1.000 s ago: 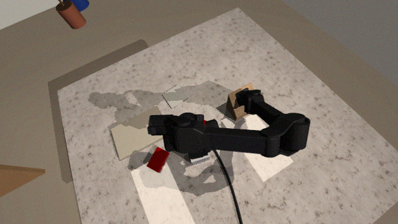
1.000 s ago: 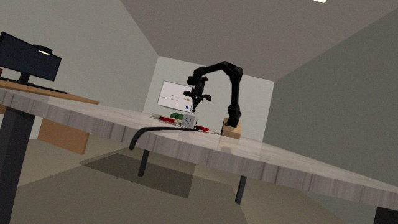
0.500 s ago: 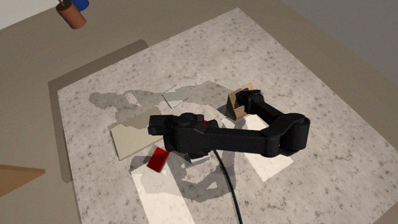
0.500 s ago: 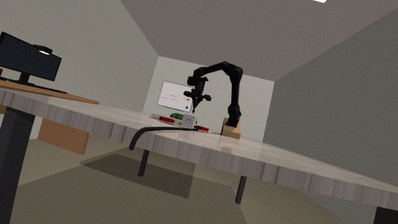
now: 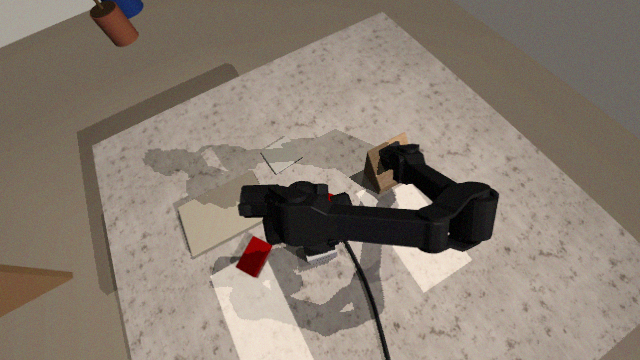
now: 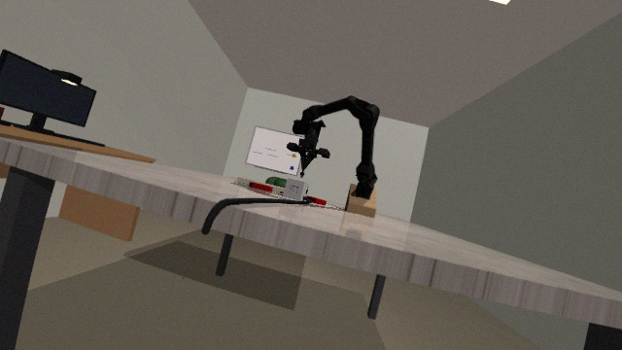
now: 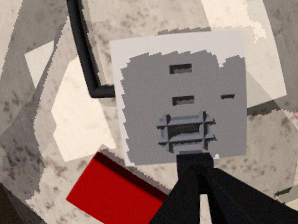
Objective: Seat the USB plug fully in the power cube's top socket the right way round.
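Note:
The pale power cube (image 5: 321,257) (image 6: 295,190) (image 7: 150,107) stands on the table, with several slots on top. The socket (image 7: 185,129) inside raised grey rails has no plug in it. My gripper (image 6: 303,167) (image 7: 200,179) is shut on the USB plug (image 7: 194,162), a small black block with a thin grey strip at its far end in the wrist view. The plug is above the cube, apart from it in the exterior view, and appears beside the railed socket in the wrist view. Which way round the plug faces cannot be told. The arm hides the fingers in the top view.
A black cable (image 5: 367,285) (image 6: 243,199) (image 7: 79,45) runs from the cube's side across the table. A red block (image 5: 254,256) (image 7: 115,192) lies close beside the cube. A beige panel (image 5: 217,227) lies beyond. A wooden block (image 5: 372,172) (image 6: 361,206) stands at the arm's base.

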Motion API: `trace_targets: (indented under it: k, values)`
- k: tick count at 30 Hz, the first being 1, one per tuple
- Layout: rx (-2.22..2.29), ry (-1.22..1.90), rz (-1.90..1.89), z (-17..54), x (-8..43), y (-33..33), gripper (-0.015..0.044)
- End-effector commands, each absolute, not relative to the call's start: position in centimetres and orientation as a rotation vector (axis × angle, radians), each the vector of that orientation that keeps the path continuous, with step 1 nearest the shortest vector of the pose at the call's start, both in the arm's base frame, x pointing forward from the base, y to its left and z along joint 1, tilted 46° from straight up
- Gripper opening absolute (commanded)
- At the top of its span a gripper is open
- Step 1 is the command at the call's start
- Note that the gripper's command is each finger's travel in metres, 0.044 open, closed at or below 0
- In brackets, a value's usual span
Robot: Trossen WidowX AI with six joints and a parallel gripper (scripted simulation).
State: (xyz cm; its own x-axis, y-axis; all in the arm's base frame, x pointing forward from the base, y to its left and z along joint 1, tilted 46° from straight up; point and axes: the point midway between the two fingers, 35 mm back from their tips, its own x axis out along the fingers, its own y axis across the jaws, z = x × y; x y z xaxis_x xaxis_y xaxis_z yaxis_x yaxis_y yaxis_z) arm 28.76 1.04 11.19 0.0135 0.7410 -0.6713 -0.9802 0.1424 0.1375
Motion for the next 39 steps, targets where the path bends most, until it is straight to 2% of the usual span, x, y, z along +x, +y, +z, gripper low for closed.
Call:
trace_targets:
  k: [1, 39]
  values:
    - [-0.423, 0.7, 1.408, 11.16, 28.78, 1.18, 0.0]
    - [-0.414, 0.67, 1.418, 11.03, 28.77, 1.68, 0.0]
